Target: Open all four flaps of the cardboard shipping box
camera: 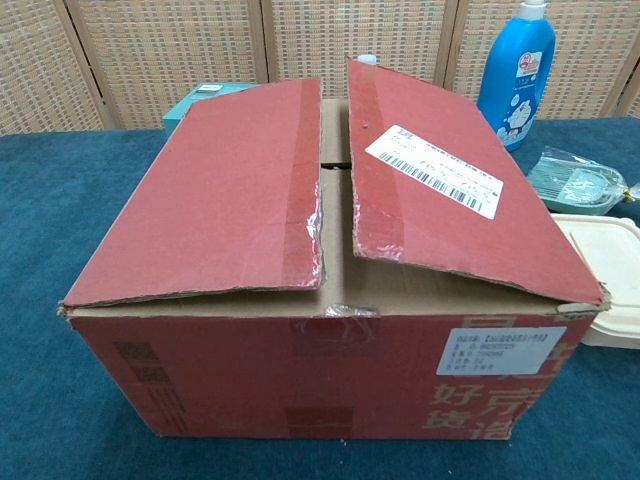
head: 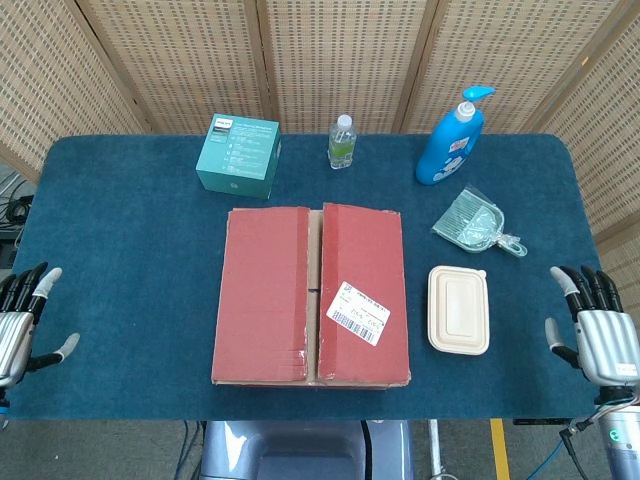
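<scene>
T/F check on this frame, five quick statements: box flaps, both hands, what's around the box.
1. The two red top flaps of the cardboard shipping box are folded down with a gap between them. True.
2. The left hand grips a flap. False: it is at the table's near left edge, fingers apart, holding nothing.
3. The right hand is open, away from the box. True.
4. The cream lidded food container sits on top of the box. False: it lies on the blue table, to the box's right.
5. The teal carton stands behind the box. True.
</scene>
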You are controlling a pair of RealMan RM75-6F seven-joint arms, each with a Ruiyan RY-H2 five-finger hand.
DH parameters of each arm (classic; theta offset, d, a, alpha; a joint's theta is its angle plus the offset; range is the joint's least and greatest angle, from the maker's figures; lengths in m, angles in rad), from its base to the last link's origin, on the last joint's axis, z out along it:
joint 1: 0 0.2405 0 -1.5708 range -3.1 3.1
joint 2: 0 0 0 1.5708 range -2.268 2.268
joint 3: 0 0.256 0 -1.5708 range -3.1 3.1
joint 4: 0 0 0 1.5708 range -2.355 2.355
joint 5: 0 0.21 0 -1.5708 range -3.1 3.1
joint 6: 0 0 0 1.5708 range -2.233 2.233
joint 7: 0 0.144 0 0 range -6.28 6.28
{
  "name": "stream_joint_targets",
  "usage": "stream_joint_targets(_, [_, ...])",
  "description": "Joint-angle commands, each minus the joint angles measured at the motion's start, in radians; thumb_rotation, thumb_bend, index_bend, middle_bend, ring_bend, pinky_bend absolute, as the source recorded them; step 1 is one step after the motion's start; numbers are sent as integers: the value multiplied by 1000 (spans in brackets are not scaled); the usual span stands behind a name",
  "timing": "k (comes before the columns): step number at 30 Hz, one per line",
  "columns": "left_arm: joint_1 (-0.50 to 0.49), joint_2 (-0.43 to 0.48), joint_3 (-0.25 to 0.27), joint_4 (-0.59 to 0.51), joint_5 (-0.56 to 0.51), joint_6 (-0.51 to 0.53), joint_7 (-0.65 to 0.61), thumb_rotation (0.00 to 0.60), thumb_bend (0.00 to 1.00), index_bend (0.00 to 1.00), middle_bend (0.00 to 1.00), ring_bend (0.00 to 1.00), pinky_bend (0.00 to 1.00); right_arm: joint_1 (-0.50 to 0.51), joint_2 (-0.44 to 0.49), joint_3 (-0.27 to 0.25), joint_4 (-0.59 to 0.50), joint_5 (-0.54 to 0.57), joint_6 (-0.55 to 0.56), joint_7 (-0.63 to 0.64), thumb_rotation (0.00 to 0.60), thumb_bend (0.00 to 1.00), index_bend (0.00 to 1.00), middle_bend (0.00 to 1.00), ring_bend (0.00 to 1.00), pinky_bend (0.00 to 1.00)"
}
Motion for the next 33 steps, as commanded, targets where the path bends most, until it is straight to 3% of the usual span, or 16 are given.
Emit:
stream_joint_targets(1, [-1,0,-1,-1,2,1,1,515,297,17,0,0,0,5,3,2,-2,-4,-3,7,600,568,108,143,0,16])
stream_joint_targets(9, [-7,1,0,-4,5,-7,6,514,297,20,0,0,0,38,16,18,-10,-31,-28,59,600,647,108,166,0,16])
stream_joint_targets(19, [-20,4,5,-20,29,-18,28,515,298,23,0,0,0,184,56,60,-50,-129,-157,267,600,958,155,196,0,16])
stream_joint_targets(26, [-25,5,11,-33,33,-27,47,514,298,23,0,0,0,306,61,86,-67,-189,-250,442,600,1000,232,237,0,16])
stream_joint_targets(33, [-31,4,13,-43,31,-34,64,515,299,23,0,0,0,414,43,106,-90,-212,-329,511,600,1000,266,245,0,16])
